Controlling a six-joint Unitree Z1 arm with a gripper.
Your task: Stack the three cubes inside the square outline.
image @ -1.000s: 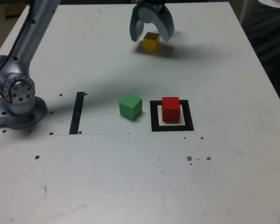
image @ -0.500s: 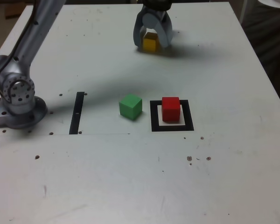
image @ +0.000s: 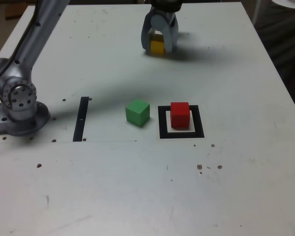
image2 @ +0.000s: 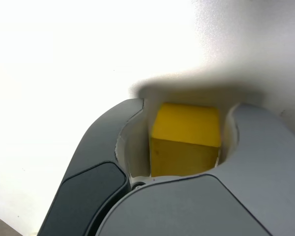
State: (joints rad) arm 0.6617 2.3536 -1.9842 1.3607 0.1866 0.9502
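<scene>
Gripper [image: 159, 47]: jaws drawn in against yellow cube [image: 157, 47] on table [image: 236, 172]. Red cube [image: 180, 114]: inside square outline [image: 162, 123]. Green cube [image: 137, 112]: beside it.

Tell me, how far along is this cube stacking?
Done: the red cube sits inside the square outline. In hand: the gripper has its jaws around the yellow cube at the table's far end. Left: the green cube waits beside the outline, nothing stacked yet.
</scene>
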